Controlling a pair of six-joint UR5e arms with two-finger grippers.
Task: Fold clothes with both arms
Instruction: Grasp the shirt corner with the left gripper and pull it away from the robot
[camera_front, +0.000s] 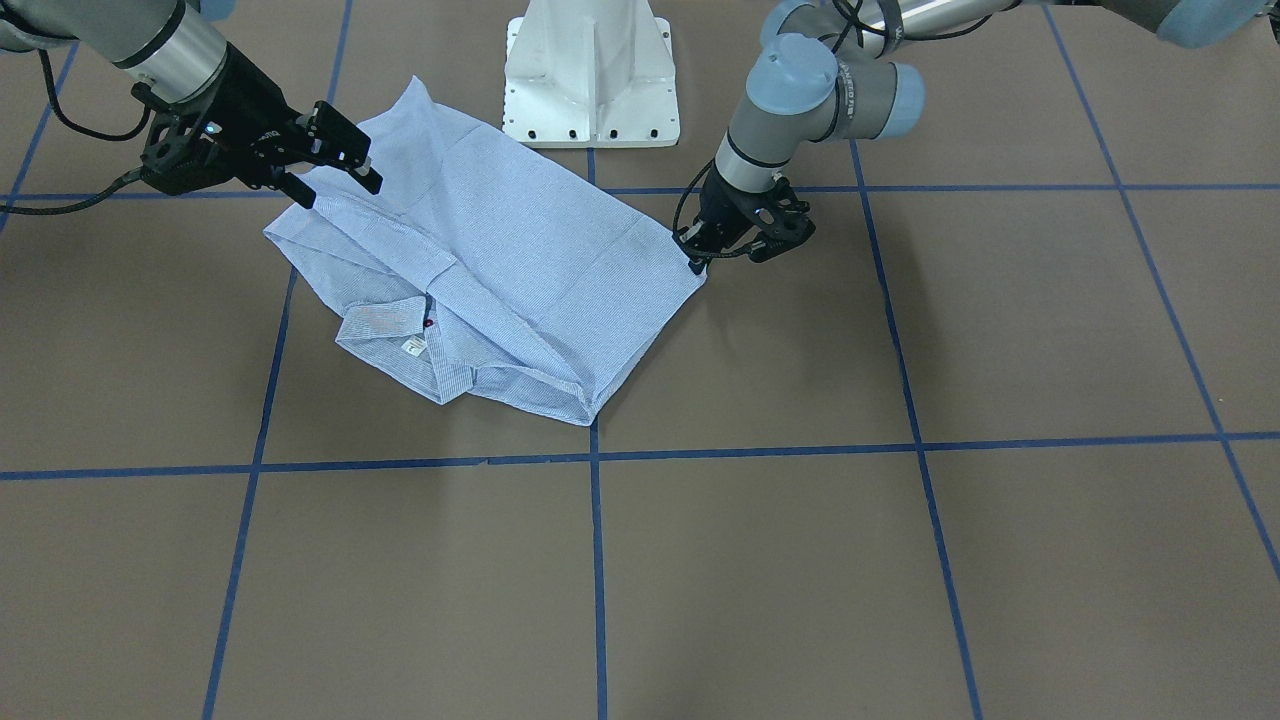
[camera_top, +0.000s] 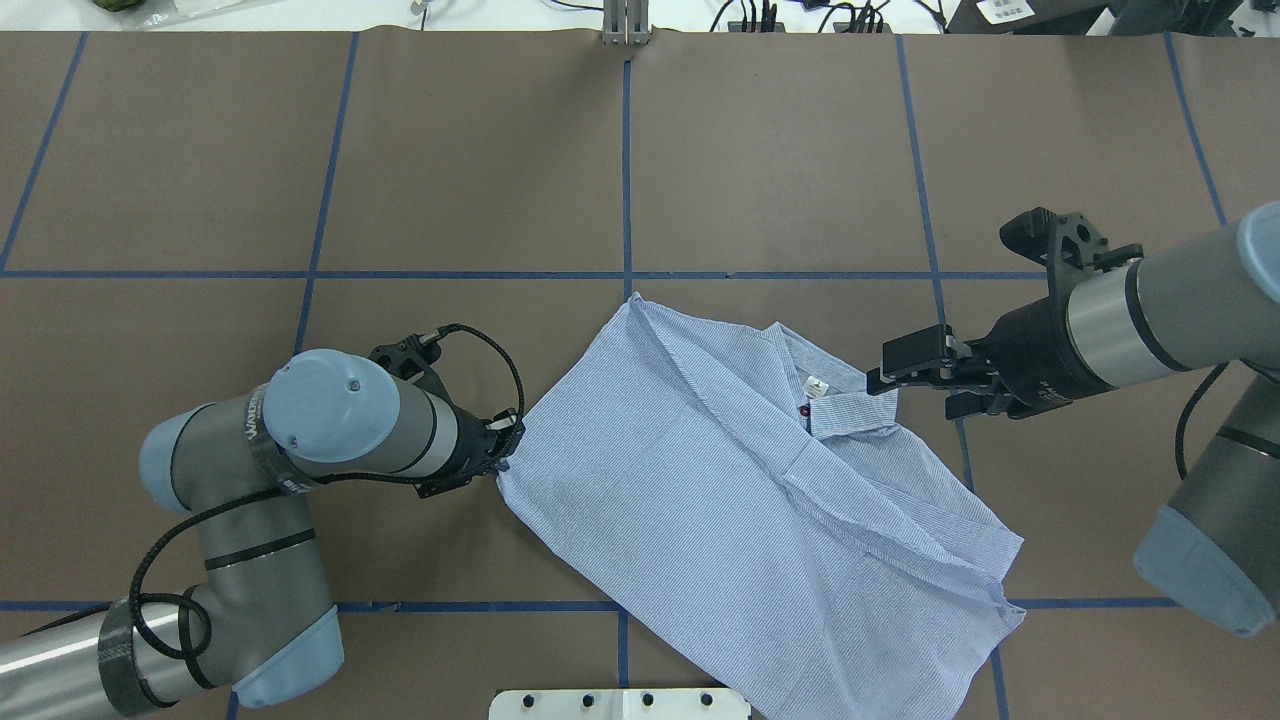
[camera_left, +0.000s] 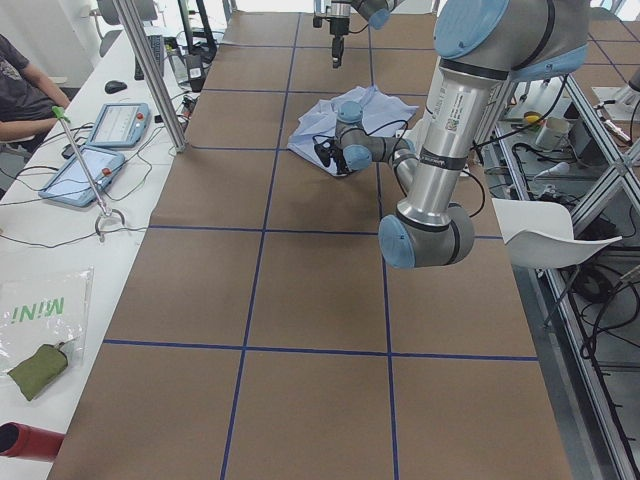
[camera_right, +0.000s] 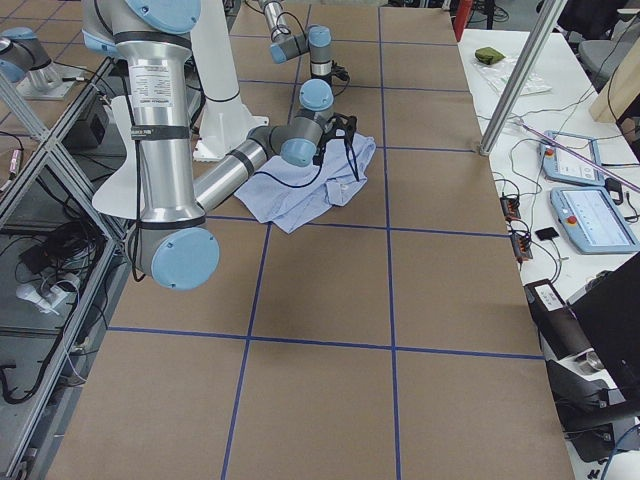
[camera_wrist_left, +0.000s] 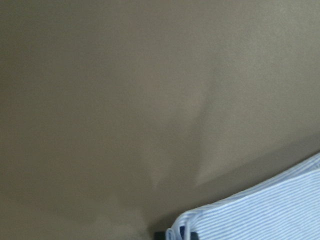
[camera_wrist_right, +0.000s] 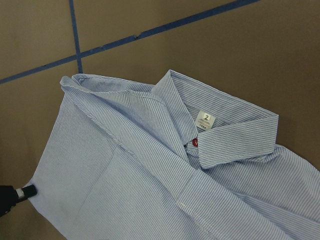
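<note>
The light blue striped shirt (camera_top: 720, 480) lies partly folded on the brown table, collar, white label (camera_wrist_right: 205, 120) and red button (camera_wrist_right: 195, 142) facing up. It also shows in the front view (camera_front: 520, 260). My left gripper (camera_top: 505, 440) is low at the shirt's left corner and shut on the fabric edge; in the front view it (camera_front: 700, 258) sits at the shirt's right corner. The left wrist view shows that corner (camera_wrist_left: 250, 215) at the fingertips. My right gripper (camera_top: 885, 378) is open and empty, hovering just beside the collar; the front view shows it (camera_front: 340, 178) over the shirt's edge.
The white pedestal base (camera_front: 590, 70) stands just behind the shirt. Blue tape lines (camera_front: 597, 560) grid the brown table. In the left exterior view, a side bench holds tablets (camera_left: 85, 175) and a seated person (camera_left: 20, 80) is at the far left.
</note>
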